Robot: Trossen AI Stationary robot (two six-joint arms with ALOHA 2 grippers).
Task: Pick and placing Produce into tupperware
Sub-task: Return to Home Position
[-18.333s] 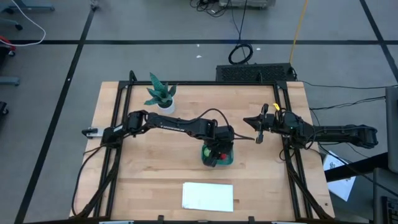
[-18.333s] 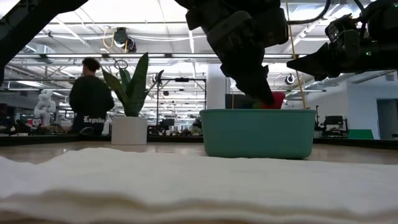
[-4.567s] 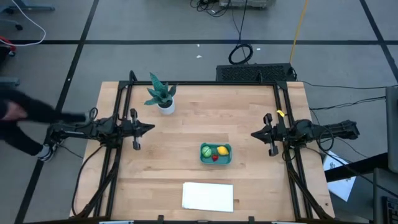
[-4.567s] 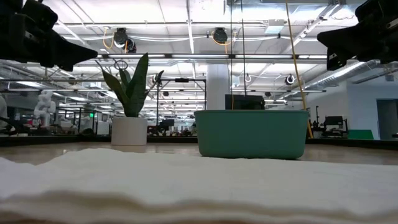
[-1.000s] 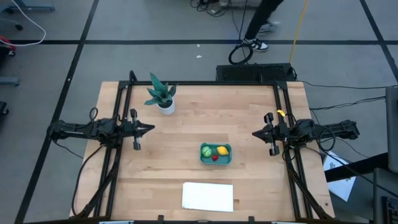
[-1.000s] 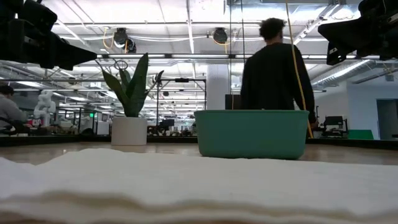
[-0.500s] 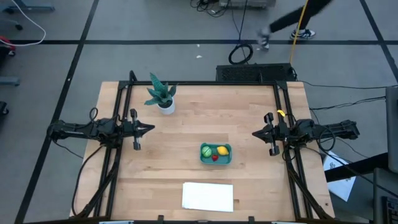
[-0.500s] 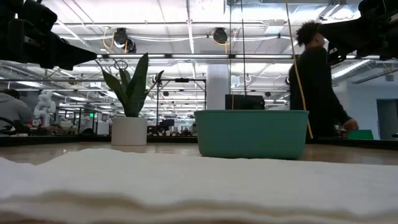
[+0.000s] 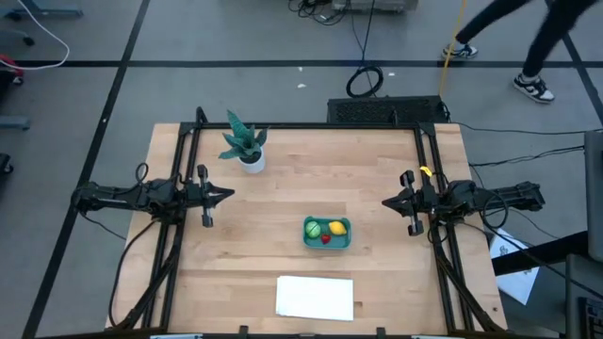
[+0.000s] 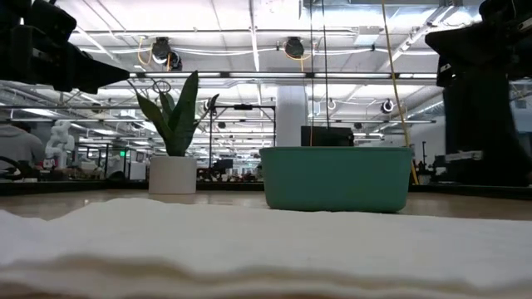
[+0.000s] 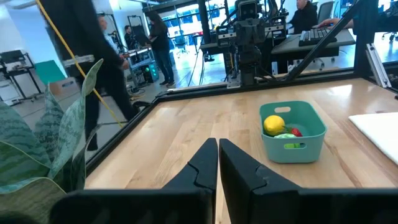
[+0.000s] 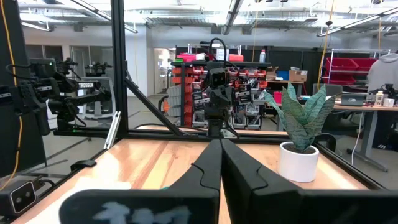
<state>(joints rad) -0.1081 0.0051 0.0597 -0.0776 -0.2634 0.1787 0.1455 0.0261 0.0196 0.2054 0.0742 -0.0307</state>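
The teal tupperware (image 9: 327,233) stands on the table, near the middle toward the near edge; in it lie the round green piece (image 9: 312,229), the yellow lemon (image 9: 335,227) and the red strawberry (image 9: 326,239). The left wrist view shows the tupperware (image 11: 292,131) with the lemon (image 11: 274,124) on top. My left gripper (image 9: 227,195) is shut, raised at the table's left edge. My right gripper (image 9: 386,202) is shut, raised at the right edge. Both stay well away from the tupperware.
A potted green plant (image 9: 245,143) stands near the far left corner. A flat white cloth (image 9: 315,297) lies at the near edge, in front of the tupperware. A black frame (image 9: 306,126) borders the table. A person (image 9: 528,38) walks on the floor beyond the far right.
My left arm has drawn back from the tupperware to the table's left edge and the produce stays in the tupperware. A person behind the table has walked from the far middle toward the right.
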